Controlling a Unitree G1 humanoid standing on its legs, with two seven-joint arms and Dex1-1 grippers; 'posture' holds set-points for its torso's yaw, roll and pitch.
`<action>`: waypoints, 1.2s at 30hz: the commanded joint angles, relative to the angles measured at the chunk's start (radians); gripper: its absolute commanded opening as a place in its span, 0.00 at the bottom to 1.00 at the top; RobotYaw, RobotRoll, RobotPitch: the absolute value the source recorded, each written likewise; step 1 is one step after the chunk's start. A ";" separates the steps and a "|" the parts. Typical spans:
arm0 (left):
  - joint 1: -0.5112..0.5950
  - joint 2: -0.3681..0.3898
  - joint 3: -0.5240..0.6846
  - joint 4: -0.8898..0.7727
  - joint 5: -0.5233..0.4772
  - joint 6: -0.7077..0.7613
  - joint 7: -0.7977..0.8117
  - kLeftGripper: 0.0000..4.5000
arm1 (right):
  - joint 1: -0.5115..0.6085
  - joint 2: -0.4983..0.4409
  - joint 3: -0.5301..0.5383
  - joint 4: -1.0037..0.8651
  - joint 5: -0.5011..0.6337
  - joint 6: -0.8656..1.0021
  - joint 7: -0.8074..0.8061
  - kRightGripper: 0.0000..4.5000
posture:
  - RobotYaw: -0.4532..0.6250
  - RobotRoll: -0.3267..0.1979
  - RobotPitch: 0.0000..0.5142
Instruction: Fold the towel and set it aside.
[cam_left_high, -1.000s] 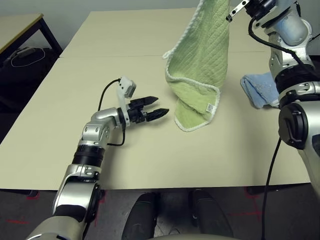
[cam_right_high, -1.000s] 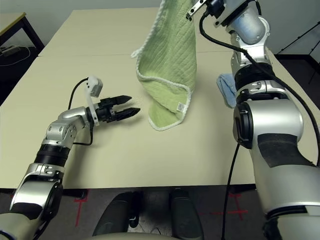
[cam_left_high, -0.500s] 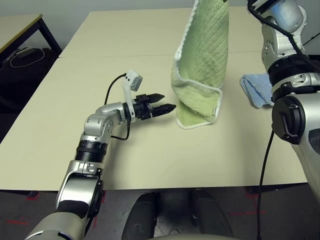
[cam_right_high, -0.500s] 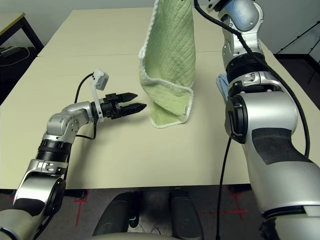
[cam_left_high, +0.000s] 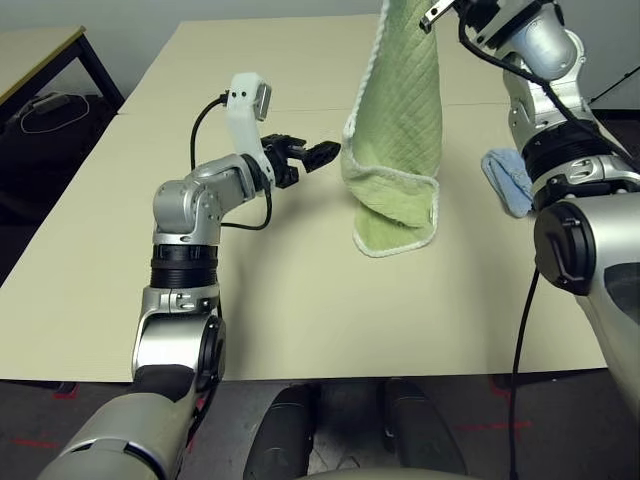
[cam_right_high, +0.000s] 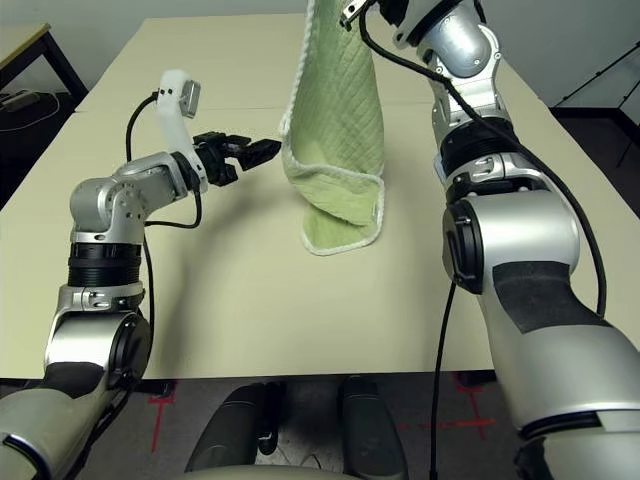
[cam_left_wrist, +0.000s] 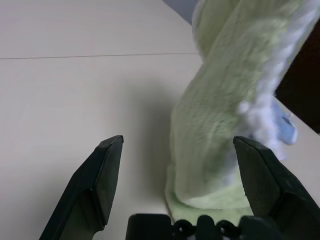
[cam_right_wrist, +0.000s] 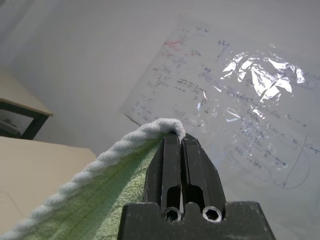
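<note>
Your right gripper (cam_right_wrist: 181, 142) is clamped on the towel's (cam_left_high: 398, 130) top corner; the towel hangs with its lower fold resting on the table (cam_left_high: 300, 300). Your left gripper (cam_left_high: 318, 154) is wide open, empty, just beside the towel's edge. A blue cloth (cam_left_high: 508, 180) lies near your right arm.

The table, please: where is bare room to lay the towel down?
The table is bare in front of the hanging towel, and across its far left behind the left pincer. It is crowded beside the right arm, where the blue cloth lies.
</note>
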 joint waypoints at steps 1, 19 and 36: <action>-0.016 0.003 0.004 -0.023 -0.019 0.028 0.022 1.00 | 0.026 0.010 0.016 -0.019 -0.009 0.009 0.008 0.01 | 0.53 0.62 0.28; -0.071 -0.145 -0.221 0.113 0.124 -0.213 0.044 1.00 | 0.020 0.024 0.014 -0.029 -0.003 0.036 -0.002 0.01 | 0.53 0.62 0.28; 0.043 -0.077 -0.211 0.274 0.231 -0.286 0.057 1.00 | -0.044 -0.035 -0.038 -0.034 0.047 0.038 -0.003 0.01 | 0.53 0.62 0.29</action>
